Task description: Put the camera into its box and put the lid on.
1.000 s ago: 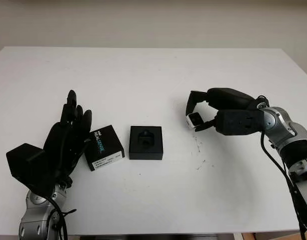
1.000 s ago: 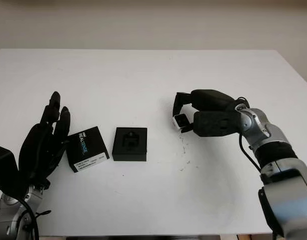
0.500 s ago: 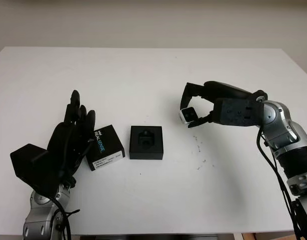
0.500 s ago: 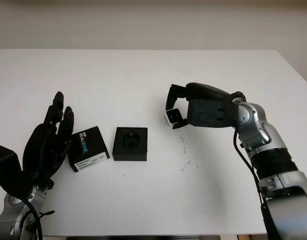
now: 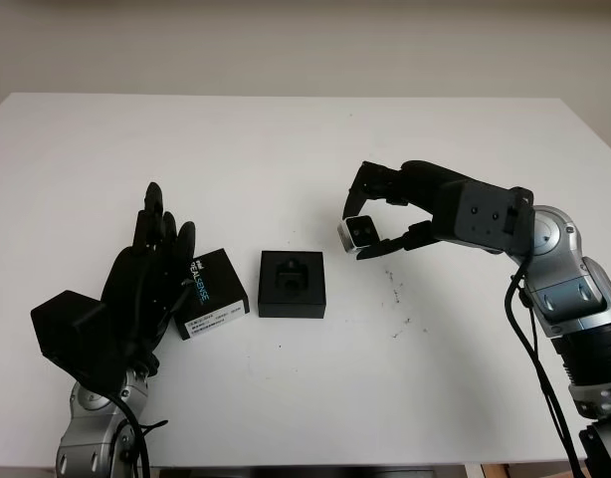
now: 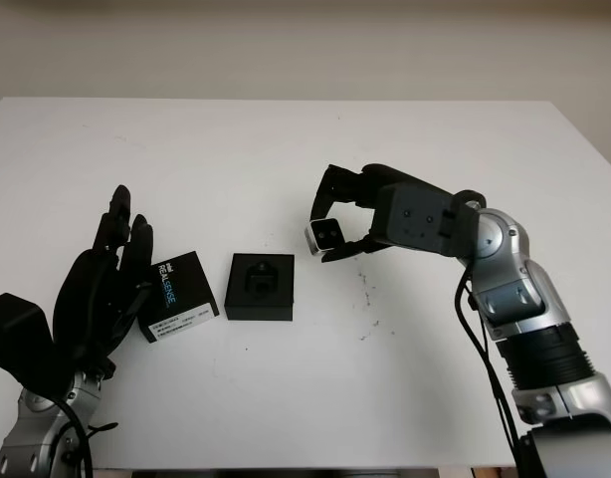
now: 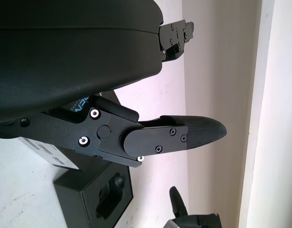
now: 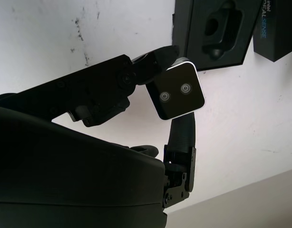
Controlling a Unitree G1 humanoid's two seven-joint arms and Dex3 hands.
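Two hands | right hand [image 5: 385,214] fingers pinch camera [image 5: 359,232] | left hand [image 5: 136,294] open beside lid [image 5: 212,294]

White table [image 5: 286,149] with faint dark specks [image 5: 397,291], perhaps scuffs.

The right arm reaches in from the bottom right, forearm angled up and leftward, its right hand [image 5: 390,214] raised above the desk with fingers [image 8: 112,80] curled in a pinch. The left hand [image 5: 136,289] sits at the lower left, open, fingers pointing away from the robot.
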